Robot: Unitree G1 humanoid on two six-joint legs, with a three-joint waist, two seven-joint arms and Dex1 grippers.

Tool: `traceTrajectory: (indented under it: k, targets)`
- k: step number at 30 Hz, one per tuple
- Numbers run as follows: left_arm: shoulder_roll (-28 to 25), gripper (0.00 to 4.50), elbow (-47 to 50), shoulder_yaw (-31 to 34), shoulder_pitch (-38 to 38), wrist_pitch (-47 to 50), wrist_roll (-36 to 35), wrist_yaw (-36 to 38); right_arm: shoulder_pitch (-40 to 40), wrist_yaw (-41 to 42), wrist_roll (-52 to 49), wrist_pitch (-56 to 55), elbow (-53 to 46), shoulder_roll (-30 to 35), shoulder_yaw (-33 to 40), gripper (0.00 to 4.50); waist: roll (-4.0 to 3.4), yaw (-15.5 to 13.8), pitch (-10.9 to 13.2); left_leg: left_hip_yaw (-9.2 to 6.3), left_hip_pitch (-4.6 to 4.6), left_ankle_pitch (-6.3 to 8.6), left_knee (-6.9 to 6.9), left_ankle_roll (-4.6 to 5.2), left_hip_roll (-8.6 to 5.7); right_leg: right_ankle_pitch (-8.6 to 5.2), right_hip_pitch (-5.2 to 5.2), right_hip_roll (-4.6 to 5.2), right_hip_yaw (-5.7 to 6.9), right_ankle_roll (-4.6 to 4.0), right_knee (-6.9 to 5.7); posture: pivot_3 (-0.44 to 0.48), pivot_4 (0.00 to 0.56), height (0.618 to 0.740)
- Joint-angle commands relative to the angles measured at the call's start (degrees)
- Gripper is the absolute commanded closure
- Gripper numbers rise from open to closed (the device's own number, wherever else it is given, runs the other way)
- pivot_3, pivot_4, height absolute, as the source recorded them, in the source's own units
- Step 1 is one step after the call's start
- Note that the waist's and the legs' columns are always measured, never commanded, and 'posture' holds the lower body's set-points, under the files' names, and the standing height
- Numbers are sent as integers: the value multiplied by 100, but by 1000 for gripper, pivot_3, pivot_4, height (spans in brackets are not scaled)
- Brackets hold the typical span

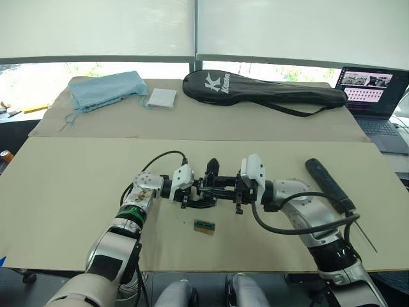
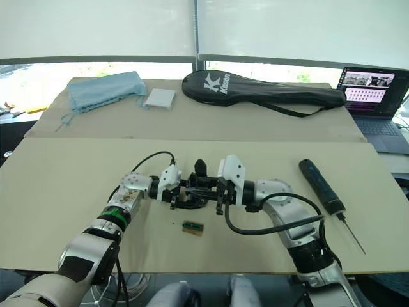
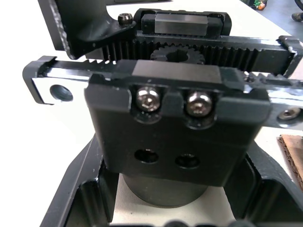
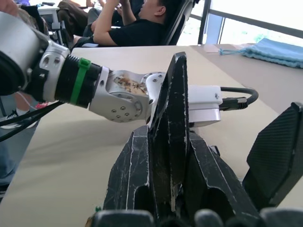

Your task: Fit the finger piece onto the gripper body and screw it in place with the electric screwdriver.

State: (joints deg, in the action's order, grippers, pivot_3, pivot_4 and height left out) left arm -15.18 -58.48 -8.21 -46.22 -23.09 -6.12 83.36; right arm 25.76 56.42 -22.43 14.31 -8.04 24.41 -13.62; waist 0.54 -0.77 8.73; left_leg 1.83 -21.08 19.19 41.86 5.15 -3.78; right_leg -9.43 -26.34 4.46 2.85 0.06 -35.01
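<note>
You are working the fitting step: both hands are meeting at mid-bench around the gripper body (image 1: pixel 211 185). The left hand (image 1: pixel 189 195) is bracketing its base, fingers spread; the right hand (image 1: pixel 238 192) appears to be pinching the finger piece (image 4: pixel 169 127), likely pressing it on. Seating needs confirming next. The electric screwdriver (image 1: pixel 329 185) is lying untouched beyond your right arm. The blue pouch (image 1: pixel 105 89) is lying farthest away, contents hidden.

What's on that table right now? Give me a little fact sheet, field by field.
Gripper body: small black mechanism mid-table, between both claws
Left claw: at the gripper body's left side
Right claw: at its right side
Electric screwdriver: lying untouched on the table, to the right
Green-and-tan block: on the table, just in front of the claws
Far table: black racket bag, blue cloth pouch
</note>
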Motion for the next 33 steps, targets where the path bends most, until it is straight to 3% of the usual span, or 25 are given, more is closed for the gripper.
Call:
traceTrajectory:
  k: [1, 21, 33]
  targets:
    - [-8, 2129, 17, -62, 20, 110, 101, 64, 109, 88, 91, -306, 125, -76, 70, 4060, -1, 3, 0, 0, 1, 0, 0, 0, 0, 0, 0, 0, 4, 0, 0, 0, 150, 740]
    - [-53, 2129, 236, -70, 169, 330, 88, 86, -20, 195, 408, -345, 369, -277, -105, 4060, -3, 65, -2, 0, 9, -2, -1, -5, 0, 0, 1, -2, 22, 0, -2, 0, 150, 740]
    - [-72, 2129, 313, -60, 199, 393, 72, 89, -52, 385, 300, 554, 142, 1, -311, 4060, -5, 61, -4, 0, 19, -1, -1, -5, -1, 0, 7, 2, 20, 0, -2, 0, 150, 740]
